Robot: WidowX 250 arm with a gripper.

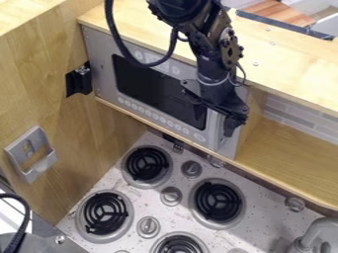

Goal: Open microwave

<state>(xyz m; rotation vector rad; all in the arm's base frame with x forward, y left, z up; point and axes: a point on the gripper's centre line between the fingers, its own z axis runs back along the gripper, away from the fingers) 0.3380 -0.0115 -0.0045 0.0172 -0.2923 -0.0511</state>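
The microwave (105,59) is sitting at the far side, beyond the stove (204,170), its door (158,91) appearing shut. The pincer (214,120) is hanging open around the door's right-hand handle (212,132). The opening step is probably just beginning; the next move is calling for closing on the handle, then pulling nearward.

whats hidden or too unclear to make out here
All in the camera view:
Upper right part of the microwave: hidden behind the arm.
Markings on its buttons: too small to read.
Lowest burner: cut off by the bottom edge.
Faucet: cut off by the right edge.
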